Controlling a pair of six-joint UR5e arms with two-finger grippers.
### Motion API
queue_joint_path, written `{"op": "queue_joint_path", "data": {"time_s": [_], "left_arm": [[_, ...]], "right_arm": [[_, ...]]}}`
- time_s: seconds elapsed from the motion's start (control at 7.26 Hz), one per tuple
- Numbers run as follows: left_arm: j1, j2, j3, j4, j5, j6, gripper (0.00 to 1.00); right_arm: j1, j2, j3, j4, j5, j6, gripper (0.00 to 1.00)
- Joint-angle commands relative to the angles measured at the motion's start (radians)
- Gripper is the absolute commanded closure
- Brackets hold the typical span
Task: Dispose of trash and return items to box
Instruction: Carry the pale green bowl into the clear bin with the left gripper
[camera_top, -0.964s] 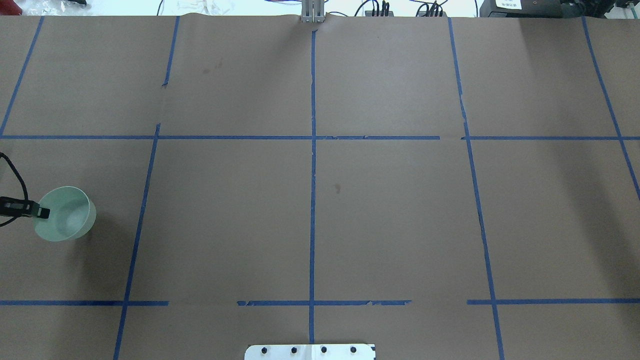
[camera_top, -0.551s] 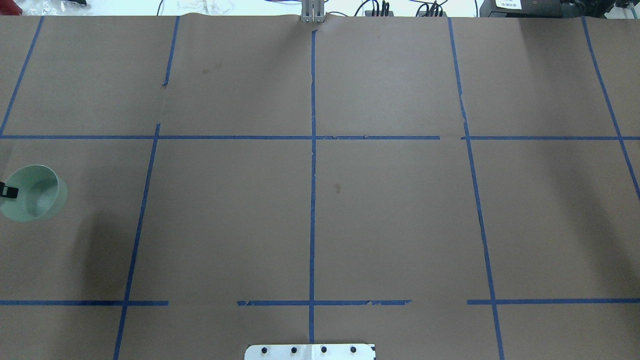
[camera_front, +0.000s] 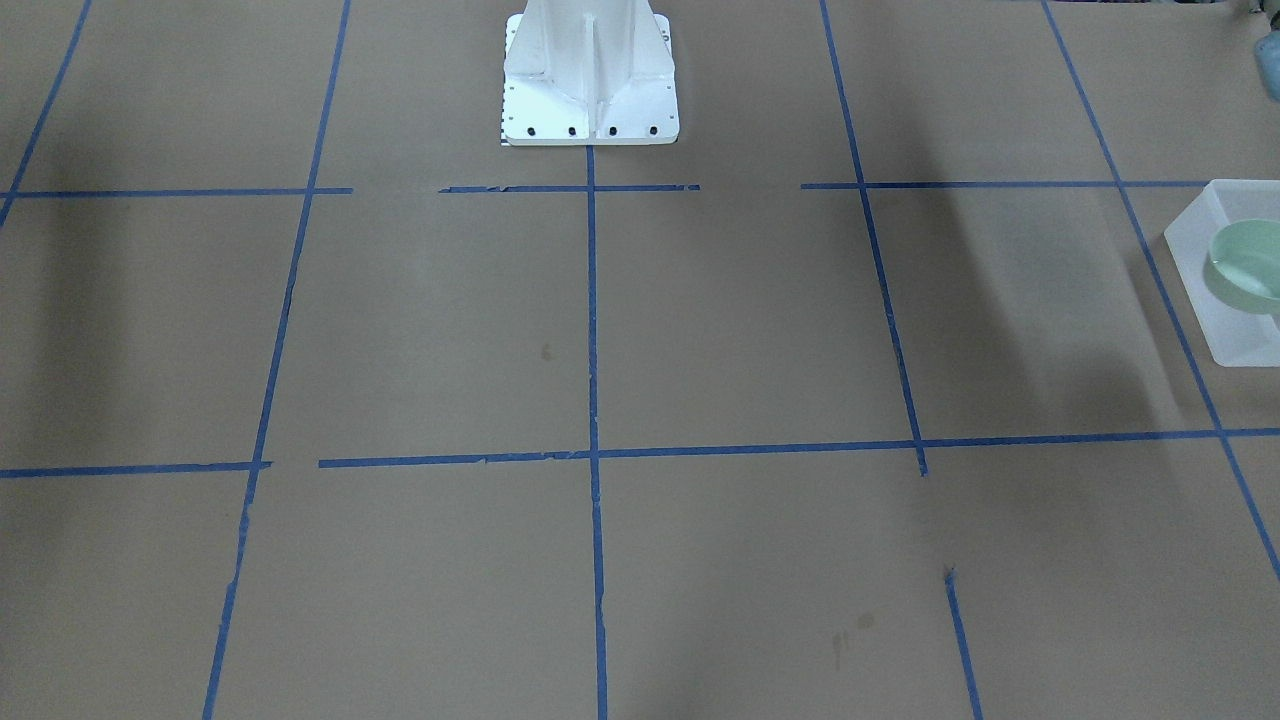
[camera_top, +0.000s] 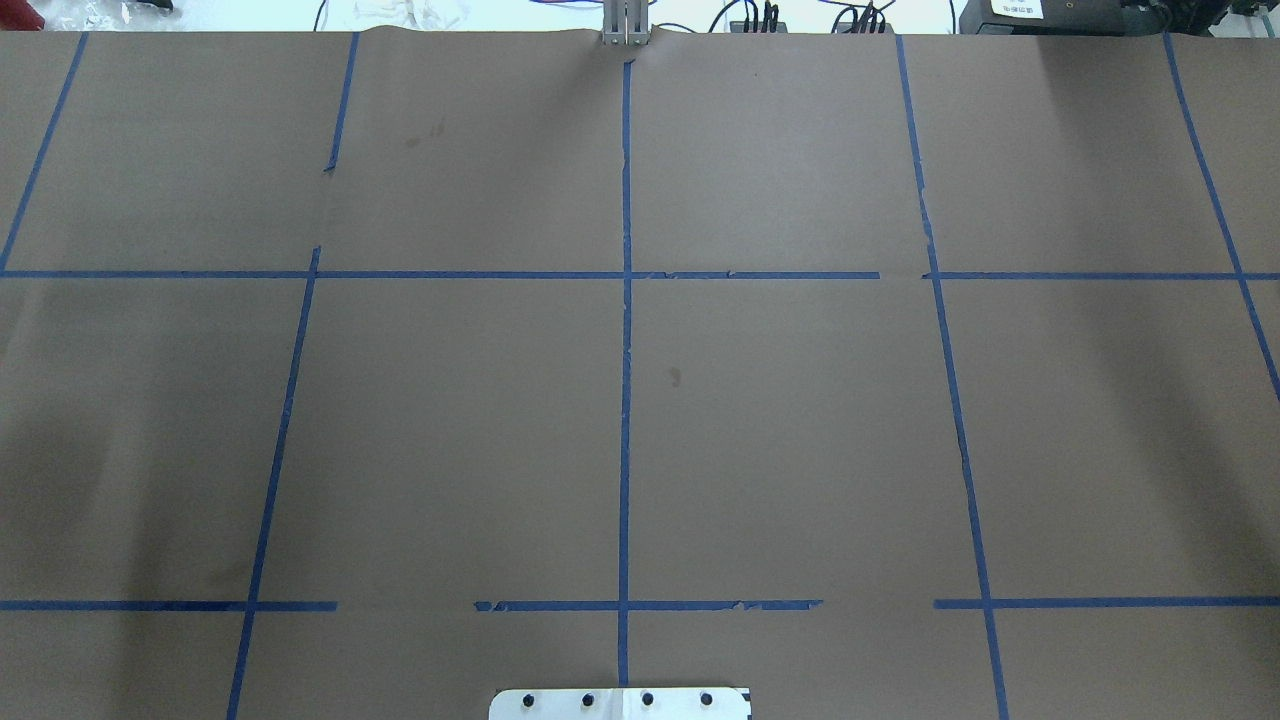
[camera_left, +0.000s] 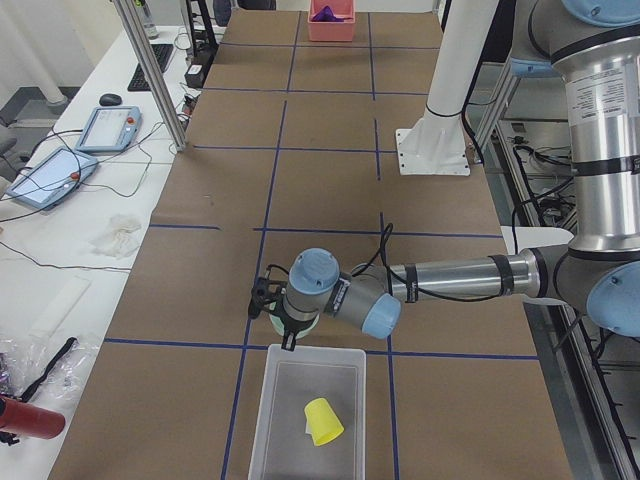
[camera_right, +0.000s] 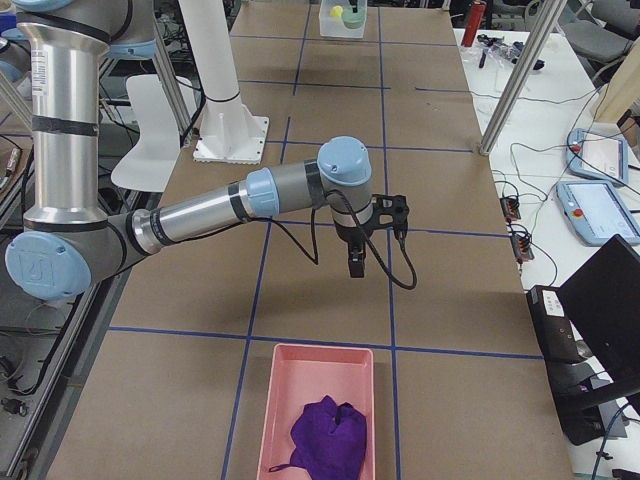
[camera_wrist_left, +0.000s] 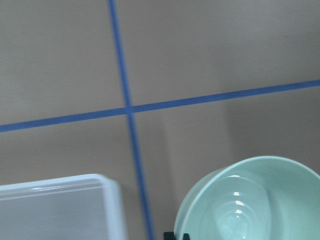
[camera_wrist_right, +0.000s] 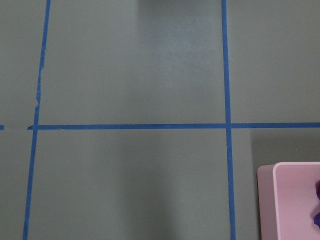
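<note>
The left arm reaches low over the tabletop, its end effector at the pale green bowl, just beside the translucent box holding a yellow cup.

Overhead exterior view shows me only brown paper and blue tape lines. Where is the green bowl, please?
Observer: The left fingers hold the pale green bowl at its rim, beyond your view's left edge.
Operator: Is it inside the box already?
Observer: Not yet, it seems. The left wrist view shows it beside a corner of the box.
Operator: And the yellow cup?
Observer: The yellow cup lies inside the box.
</note>
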Motion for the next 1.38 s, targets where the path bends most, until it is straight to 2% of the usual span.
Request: {"op": "queue_joint_path", "data": {"time_s": [0.0,0.14,0.28,0.41,0.83,0.96,1.1,1.24], "left_arm": [[-0.161,-0.007,0.164,0.045,0.005,0.152,1.00],[-0.211,-0.007,0.174,0.112,0.019,0.154,1.00],[-0.233,-0.007,0.180,0.128,0.074,0.152,1.00],[-0.248,-0.008,0.221,0.126,0.106,0.151,1.00],[-0.264,-0.015,0.261,0.114,0.119,0.144,1.00],[-0.264,-0.018,0.261,0.114,0.136,0.144,0.91],[-0.264,-0.027,0.261,0.114,0.136,0.144,0.33],[-0.265,-0.030,0.260,0.112,0.137,0.146,0.00]], "right_arm": [[0.000,0.000,0.003,0.004,0.000,0.009,0.00],[0.000,0.000,0.002,0.004,-0.008,0.009,0.00],[0.000,0.000,0.002,0.004,-0.009,0.010,0.00],[0.000,-0.002,0.002,0.004,-0.011,0.009,0.00],[-0.002,-0.002,0.000,-0.004,-0.009,0.009,0.00],[0.000,-0.011,0.000,-0.004,-0.009,0.009,0.00],[0.000,-0.015,0.000,-0.004,-0.008,0.009,0.00],[0.000,-0.035,0.002,-0.002,0.000,0.009,0.00]]}}
